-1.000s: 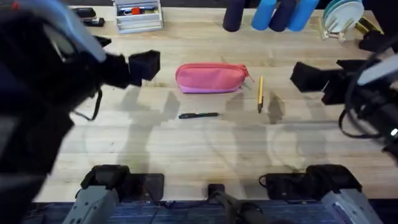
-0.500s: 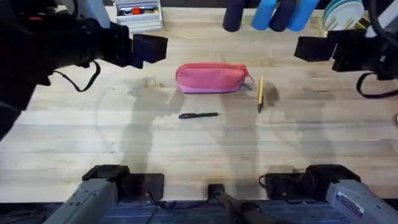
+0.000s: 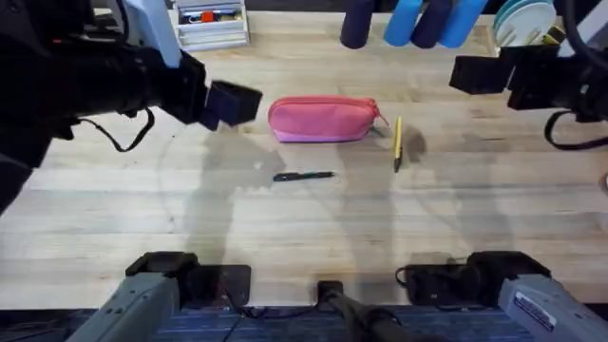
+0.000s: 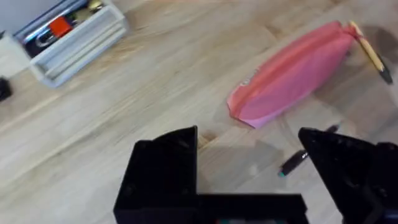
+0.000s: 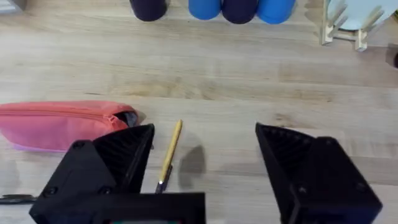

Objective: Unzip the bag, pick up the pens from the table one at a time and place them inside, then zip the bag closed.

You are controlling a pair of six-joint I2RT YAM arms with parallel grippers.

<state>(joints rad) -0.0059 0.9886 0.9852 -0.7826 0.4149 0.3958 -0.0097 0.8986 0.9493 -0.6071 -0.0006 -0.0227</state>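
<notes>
bag (image 3: 323,120): lying zipped, frame centre
left gripper (image 4: 249,155): hovering beside bag, fingers apart (likely for zip)
right gripper (image 5: 205,155): waiting, fingers apart

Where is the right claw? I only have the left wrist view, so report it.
Observer: The right claw hangs open over the table's far right, away from the bag.
Operator: Give me the whole black pen.
Observer: The black pen lies flat, just nearer the bases than the bag, not touching it.
Operator: Now the yellow pen.
Observer: The yellow pen lies off the bag's right end, beside the zip pull.
</notes>
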